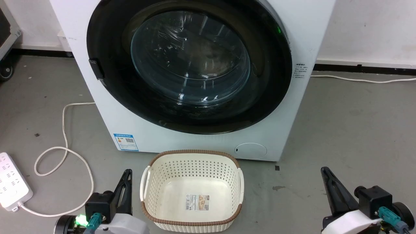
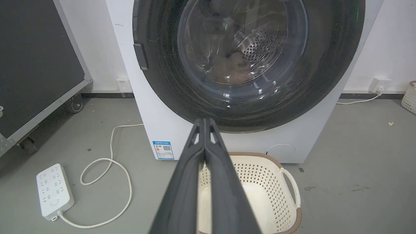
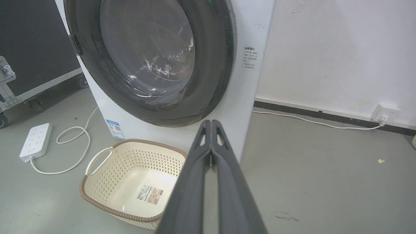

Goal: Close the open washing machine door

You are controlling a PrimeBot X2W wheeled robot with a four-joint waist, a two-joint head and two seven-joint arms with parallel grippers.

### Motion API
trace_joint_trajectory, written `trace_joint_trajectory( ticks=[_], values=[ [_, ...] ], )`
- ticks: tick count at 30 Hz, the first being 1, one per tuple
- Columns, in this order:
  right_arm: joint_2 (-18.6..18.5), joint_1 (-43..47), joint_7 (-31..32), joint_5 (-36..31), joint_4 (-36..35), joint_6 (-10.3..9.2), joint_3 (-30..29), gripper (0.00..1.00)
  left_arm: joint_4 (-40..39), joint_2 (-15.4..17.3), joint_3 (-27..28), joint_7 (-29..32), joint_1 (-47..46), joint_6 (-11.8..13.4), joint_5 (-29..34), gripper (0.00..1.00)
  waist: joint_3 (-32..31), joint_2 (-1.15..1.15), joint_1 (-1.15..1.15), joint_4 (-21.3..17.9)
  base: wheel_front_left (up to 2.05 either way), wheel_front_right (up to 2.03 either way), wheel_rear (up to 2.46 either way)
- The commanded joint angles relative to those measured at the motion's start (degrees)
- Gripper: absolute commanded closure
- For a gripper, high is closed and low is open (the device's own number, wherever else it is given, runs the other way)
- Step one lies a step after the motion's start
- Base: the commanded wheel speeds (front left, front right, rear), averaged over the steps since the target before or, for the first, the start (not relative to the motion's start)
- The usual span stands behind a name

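Observation:
The washing machine door (image 1: 269,81), a wide glossy black ring around a bulging clear glass bowl, lies flat against the front of the white washer (image 1: 201,143); I see no gap at its rim. Its black latch handle (image 1: 96,69) sits on the left edge. Through the glass in the left wrist view the steel drum (image 2: 256,48) shows. My left gripper (image 1: 127,174) rests low at the lower left, shut and empty, well short of the door (image 2: 169,91). My right gripper (image 1: 325,172) rests at the lower right, also shut and empty. Each wrist view shows its fingertips pressed together: left gripper (image 2: 204,121), right gripper (image 3: 211,123).
A cream perforated basket (image 1: 191,156) with a brown rim stands on the grey floor just before the washer, between my grippers. A white power strip (image 1: 11,185) and its looped cable (image 1: 65,152) lie at the left. A black wheeled case (image 2: 32,65) stands further left. A wall socket (image 3: 385,112) is at the right.

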Motion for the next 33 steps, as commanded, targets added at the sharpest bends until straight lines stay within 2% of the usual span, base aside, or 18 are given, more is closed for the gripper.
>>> trace_joint_trajectory(
  ticks=[1,33],
  values=[
    [0.23,-0.84,0.38,-0.36,-0.59,-0.03,0.1,1.0,-0.32,-0.01,0.22,0.33,-1.05,0.36,0.43,1.0,0.0,0.0,0.0,0.0,0.0,0.0,0.0],
    [0.32,-1.71,4.56,-1.97,-2.65,-0.04,0.91,1.0,-2.14,-0.02,0.59,4.49,-1.98,1.13,1.59,1.0,0.3,0.0,0.0,-0.25,0.0,0.0,0.0]
  ],
)
